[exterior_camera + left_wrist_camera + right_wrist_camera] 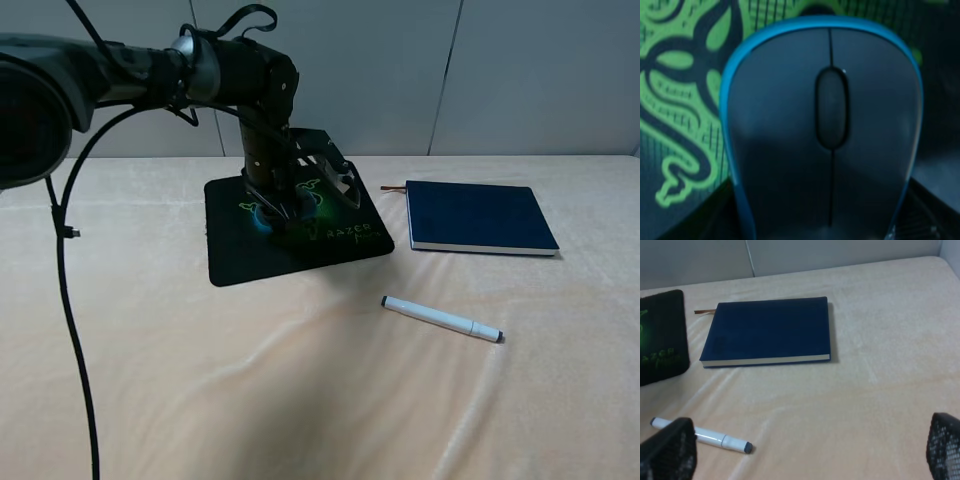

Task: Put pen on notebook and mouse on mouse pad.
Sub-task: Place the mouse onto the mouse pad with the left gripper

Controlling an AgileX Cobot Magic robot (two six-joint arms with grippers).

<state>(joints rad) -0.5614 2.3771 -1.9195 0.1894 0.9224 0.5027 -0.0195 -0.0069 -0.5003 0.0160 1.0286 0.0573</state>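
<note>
We see a cream cloth-covered surface (300, 400) w/ all items on it. Largest is the black mouse pad (235, 262), left of centre in the high view. It has a green snake logo (685, 100), and green "RAZER" lettering (340, 233) is readable near its front right corner.

Just right of the pad, not touching it, the navy notebook (480, 215) lies closed & flat. Its long axis runs left-right w/ white page edges toward the cam. A reddish ribbon (392, 187) pokes out at its far left corner.

The left gripper (270, 212) is down over the pad's logo, jaws clamped on the mouse (790, 150). The mouse has a grey top, teal rim and scroll wheel (831, 107), w/ its button end pointing away from the wrist cam. It sits over the pad, but we can't tell if it touches.

The right gripper (805, 455) hangs above the surface, jaws wide apart.

Smallest is the white pen (441, 319), on the surface in front of the notebook & apart from it. Its long axis slants far-left to near-right, w/ dark tips.
</note>
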